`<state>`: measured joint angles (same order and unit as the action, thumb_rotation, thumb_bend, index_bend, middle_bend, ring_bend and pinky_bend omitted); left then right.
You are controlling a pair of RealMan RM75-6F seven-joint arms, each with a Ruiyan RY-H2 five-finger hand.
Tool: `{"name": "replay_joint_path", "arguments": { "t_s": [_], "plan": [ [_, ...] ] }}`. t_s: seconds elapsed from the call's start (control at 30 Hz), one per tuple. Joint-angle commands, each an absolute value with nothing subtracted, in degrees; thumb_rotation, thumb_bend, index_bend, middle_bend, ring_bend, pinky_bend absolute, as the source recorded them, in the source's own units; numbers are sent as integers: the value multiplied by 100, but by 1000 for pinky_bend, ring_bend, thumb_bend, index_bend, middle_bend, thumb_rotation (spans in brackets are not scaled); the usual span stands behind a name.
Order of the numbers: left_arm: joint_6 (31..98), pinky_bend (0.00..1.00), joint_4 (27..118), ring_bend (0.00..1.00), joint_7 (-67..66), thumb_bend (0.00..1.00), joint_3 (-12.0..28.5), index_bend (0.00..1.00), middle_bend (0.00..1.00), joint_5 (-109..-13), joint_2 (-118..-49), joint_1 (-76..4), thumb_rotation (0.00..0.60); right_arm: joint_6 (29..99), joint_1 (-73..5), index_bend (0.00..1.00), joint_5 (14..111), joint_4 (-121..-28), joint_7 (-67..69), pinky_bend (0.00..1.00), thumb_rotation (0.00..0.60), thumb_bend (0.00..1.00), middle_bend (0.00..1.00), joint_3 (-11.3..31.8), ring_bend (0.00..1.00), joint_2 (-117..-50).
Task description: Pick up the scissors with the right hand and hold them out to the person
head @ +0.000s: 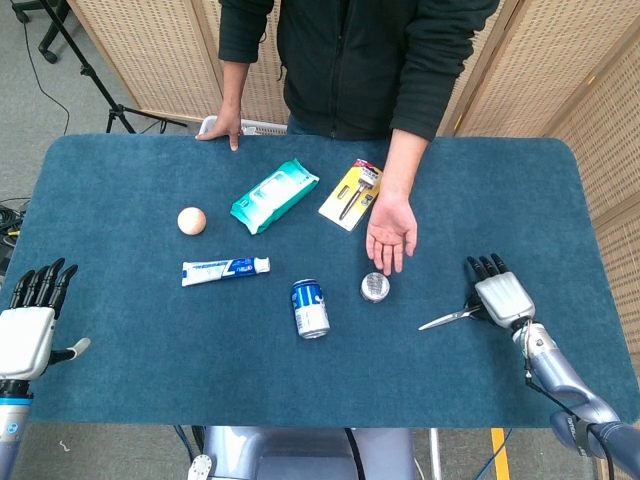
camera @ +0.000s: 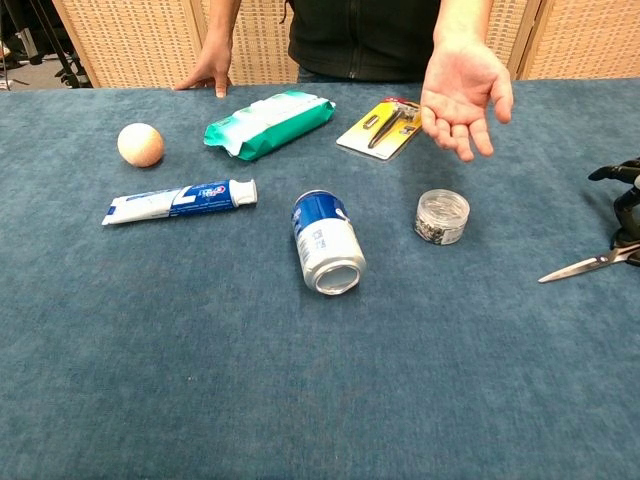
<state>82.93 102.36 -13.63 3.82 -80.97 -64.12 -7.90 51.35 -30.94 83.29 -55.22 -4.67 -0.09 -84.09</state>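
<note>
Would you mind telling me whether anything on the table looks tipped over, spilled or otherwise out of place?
Only the blue can stands out: it lies on its side near the middle of the table, its round end toward the chest camera. No spill shows around it. The toothpaste tube and wipes pack lie flat, as expected.

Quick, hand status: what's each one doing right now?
Left hand: open, holding nothing, at the table's near left edge.
Right hand: over the handles of the scissors; whether it has a grip cannot be told.
</note>
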Motion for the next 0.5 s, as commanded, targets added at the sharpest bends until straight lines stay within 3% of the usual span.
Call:
{"name": "replay_joint_path", "arguments": {
  "t_s": [0.03, 0.5],
  "plan": [
    [8293, 0, 10237, 0, -1360, 0, 380, 0, 0, -8099, -6412, -790, 600, 5220, -3066, 667, 8381, -5550, -409, 0, 600, 543, 32, -25, 0, -8374],
    [8301, 0, 10267, 0, -1308, 0, 359, 0, 0, -8143, -6381, -781, 600, 6007, -2716, 669, 8610, -5986, 86, 0, 600, 543, 38, -84, 0, -7863]
  ]
}}
